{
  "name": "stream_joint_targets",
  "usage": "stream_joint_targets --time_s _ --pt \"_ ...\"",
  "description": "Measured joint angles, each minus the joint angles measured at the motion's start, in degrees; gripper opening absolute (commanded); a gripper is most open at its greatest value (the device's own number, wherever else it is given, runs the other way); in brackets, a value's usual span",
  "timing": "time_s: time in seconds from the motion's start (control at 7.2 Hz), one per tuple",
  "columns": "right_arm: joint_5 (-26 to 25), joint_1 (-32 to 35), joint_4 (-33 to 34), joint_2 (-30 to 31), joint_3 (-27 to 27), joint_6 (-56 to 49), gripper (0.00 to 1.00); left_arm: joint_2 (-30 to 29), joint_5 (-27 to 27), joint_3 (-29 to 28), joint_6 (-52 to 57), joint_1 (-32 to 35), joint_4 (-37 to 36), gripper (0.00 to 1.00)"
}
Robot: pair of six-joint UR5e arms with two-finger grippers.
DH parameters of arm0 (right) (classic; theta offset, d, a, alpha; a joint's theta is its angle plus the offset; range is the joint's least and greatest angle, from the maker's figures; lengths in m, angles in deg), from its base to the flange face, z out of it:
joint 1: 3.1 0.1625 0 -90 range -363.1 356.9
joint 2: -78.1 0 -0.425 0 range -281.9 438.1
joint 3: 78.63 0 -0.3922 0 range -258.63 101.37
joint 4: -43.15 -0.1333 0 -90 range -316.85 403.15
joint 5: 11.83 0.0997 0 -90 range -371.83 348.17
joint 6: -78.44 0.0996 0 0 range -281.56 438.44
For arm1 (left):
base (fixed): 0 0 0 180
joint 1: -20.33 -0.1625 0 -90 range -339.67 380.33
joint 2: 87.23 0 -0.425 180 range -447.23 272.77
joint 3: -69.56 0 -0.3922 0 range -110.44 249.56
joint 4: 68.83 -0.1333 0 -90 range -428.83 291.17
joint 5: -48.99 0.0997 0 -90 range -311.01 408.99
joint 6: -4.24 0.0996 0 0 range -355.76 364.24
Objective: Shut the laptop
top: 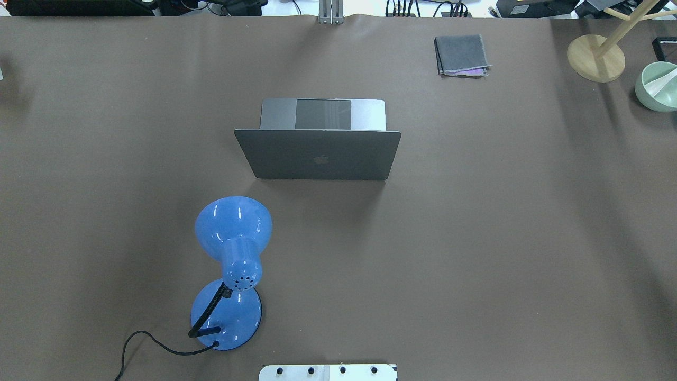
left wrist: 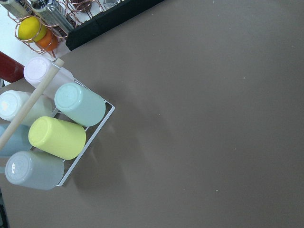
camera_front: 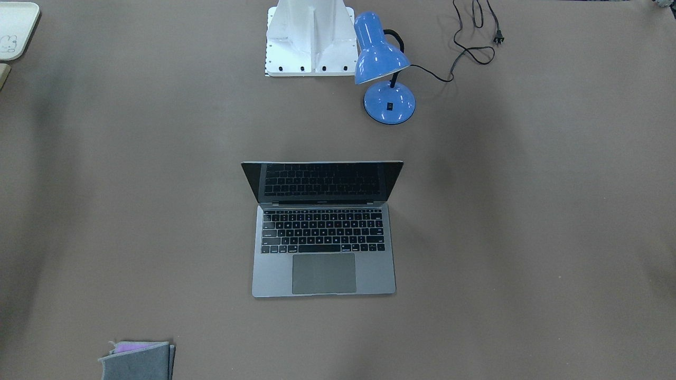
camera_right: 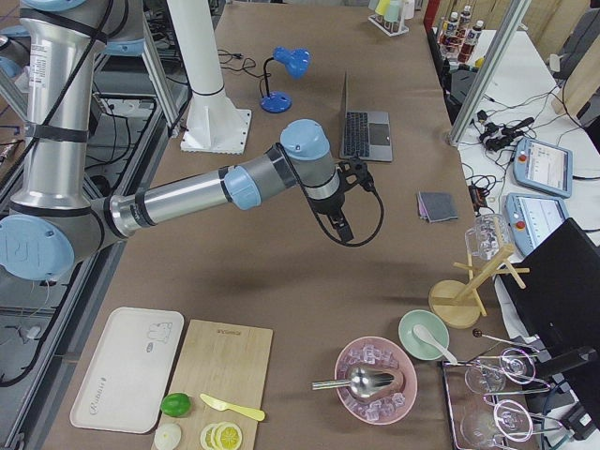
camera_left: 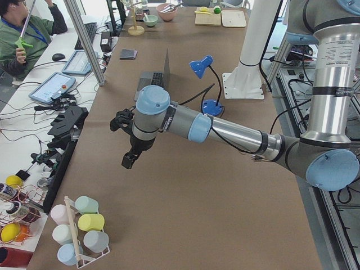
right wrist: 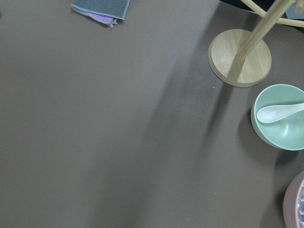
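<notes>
The laptop [camera_front: 323, 232] stands open in the middle of the table, its screen upright and dark, its keyboard facing away from the robot. In the overhead view its grey lid [top: 317, 156] with the apple logo faces me. It also shows in the left side view [camera_left: 157, 76] and the right side view [camera_right: 364, 129]. My left gripper [camera_left: 128, 160] hangs over the table's left end, far from the laptop. My right gripper [camera_right: 342, 230] hangs over the right part of the table, also apart from it. I cannot tell whether either is open or shut.
A blue desk lamp [top: 232, 264] with a black cord stands between the robot base and the laptop. A folded grey cloth [top: 461, 55] lies beyond the laptop. A cup rack [left wrist: 57, 133] is under the left wrist; a wooden stand [right wrist: 240, 57] and green bowl [right wrist: 280, 116] under the right.
</notes>
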Motion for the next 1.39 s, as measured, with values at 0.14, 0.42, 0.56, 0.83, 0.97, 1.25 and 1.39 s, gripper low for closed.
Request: stream_joint_targets --time_s 0.14,0.42,0.56,0.83,0.97,1.25,1.39 --pt "2.09 -0.95 -0.50 -0.41 -0.13 0.86 0.98 0.48 -4.80 0.15 -1.20 -0.80 2.40 0.98" --pt "5.83 -4.42 -1.44 -3.53 -0.60 9.63 0.96 0.75 -12.50 0.47 -13.74 -4.31 10.95 0.98" --pt "6.17 -7.78 -3.29 -5.62 -0.98 16.97 0.94 0.67 -13.58 0.60 -24.50 -7.43 17.61 0.98" --pt "2.59 -15.49 -6.35 -9.39 -3.02 31.79 0.95 -0.95 -12.18 2.97 -43.55 -15.19 24.15 0.98" --pt "-2.35 -19.97 -6.49 -10.31 -4.93 37.64 0.95 -2.17 -9.42 4.94 -51.10 -19.14 24.85 0.98" --pt "-10.97 -27.54 0.03 -14.95 -7.61 45.35 0.95 -6.60 -2.47 6.55 -62.59 -27.47 24.65 0.98" --pt "-15.60 -31.29 7.52 -19.38 -8.95 47.88 0.95 -9.32 0.98 6.69 -66.54 -31.21 22.95 0.97"
